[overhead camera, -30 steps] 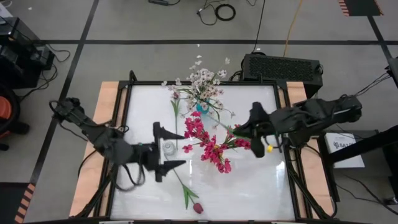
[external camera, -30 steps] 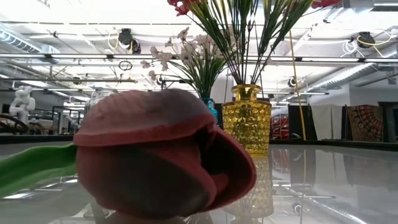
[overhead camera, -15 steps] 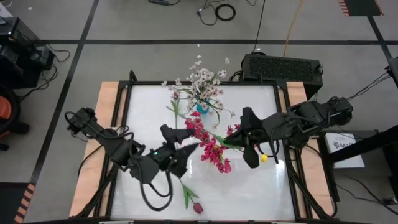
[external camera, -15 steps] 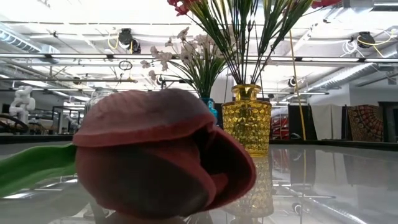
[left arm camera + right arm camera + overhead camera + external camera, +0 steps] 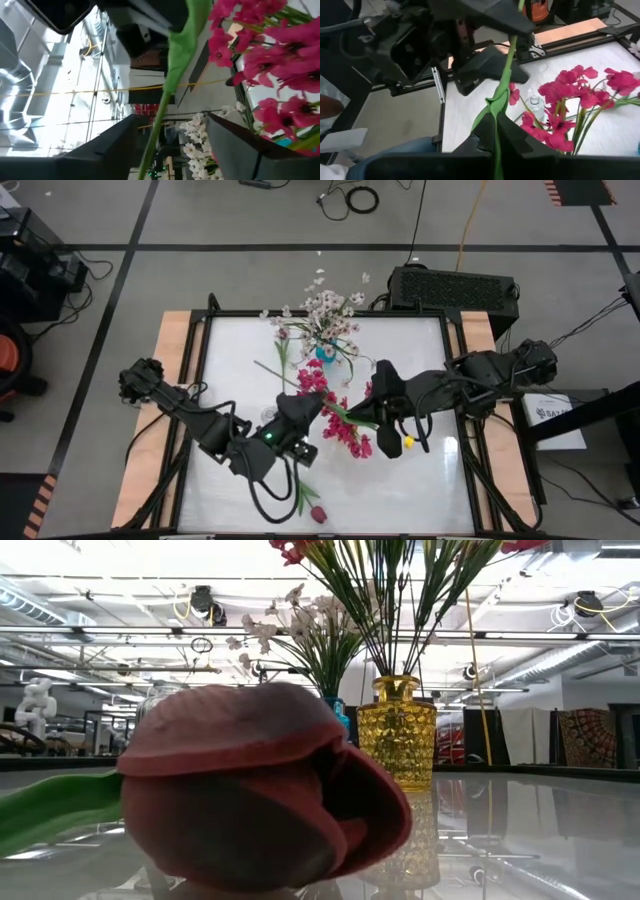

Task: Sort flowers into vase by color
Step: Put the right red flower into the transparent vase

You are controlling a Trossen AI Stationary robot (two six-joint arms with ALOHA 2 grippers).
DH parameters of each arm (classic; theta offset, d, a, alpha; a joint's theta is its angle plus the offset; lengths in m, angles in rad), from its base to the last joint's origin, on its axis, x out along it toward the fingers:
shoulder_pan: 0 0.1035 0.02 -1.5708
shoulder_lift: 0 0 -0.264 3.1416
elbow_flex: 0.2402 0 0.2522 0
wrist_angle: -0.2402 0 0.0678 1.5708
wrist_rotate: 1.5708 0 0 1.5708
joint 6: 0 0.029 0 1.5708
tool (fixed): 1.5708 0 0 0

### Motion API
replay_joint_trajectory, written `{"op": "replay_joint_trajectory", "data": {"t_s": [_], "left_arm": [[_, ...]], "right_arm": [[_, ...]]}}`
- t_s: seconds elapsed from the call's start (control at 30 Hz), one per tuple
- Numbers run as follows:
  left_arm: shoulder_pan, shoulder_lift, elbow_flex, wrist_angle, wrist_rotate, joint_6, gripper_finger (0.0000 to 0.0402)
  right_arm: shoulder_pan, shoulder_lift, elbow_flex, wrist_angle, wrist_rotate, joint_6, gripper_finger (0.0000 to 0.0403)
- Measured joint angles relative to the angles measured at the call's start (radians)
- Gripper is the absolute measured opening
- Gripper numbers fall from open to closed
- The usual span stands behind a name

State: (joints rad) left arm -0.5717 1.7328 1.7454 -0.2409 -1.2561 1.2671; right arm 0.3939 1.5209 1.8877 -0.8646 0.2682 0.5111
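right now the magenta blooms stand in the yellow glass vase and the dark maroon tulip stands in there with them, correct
Not quite. The dark maroon tulip is not in the yellow glass vase; it lies flat on the white table near its edge, as the high view shows. The magenta blooms do stand in that vase.

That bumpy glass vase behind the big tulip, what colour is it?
Yellow: the bumpy yellow glass vase shows best in the low view.

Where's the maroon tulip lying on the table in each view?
High view: maroon tulip at the table's bottom edge, about mid-width.
Low view: the tulip fills the left foreground.
Left wrist view: not in it.
Right wrist view: not in it.
Shared landmark: the magenta blooms, seen in all four views.
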Motion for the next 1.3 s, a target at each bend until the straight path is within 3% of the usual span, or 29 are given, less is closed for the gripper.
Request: {"op": "replay_joint_trajectory", "data": {"t_s": [0.2, 0.57, 0.73, 0.87, 1.1, 1.3], "left_arm": [[0.000, 0.002, 0.000, -0.001, -0.001, 0.029, 0.0181], [0.000, 0.002, 0.000, -0.007, 0.028, 0.049, 0.0021], [0.000, 0.002, 0.000, -0.013, 0.033, 0.048, 0.0016], [-0.001, 0.002, 0.000, -0.057, 0.036, 0.046, 0.0016], [-0.015, 0.002, -0.001, -0.122, 0.035, -0.060, 0.0009], [-0.058, -0.009, -0.001, -0.084, 0.046, -0.251, 0.0009]], "right_arm": [[0.001, 0.007, 0.000, 0.012, -0.011, 0.001, 0.0000], [0.001, 0.006, 0.000, 0.014, -0.011, 0.005, 0.0000], [0.001, 0.006, 0.000, 0.014, -0.011, 0.005, 0.0008], [0.000, 0.006, 0.000, 0.015, -0.006, -0.001, 0.0053], [-0.015, -0.048, 0.058, 0.010, 0.005, -0.096, 0.0184], [0.039, -0.160, 0.096, 0.002, 0.171, -0.297, 0.0243]]}}
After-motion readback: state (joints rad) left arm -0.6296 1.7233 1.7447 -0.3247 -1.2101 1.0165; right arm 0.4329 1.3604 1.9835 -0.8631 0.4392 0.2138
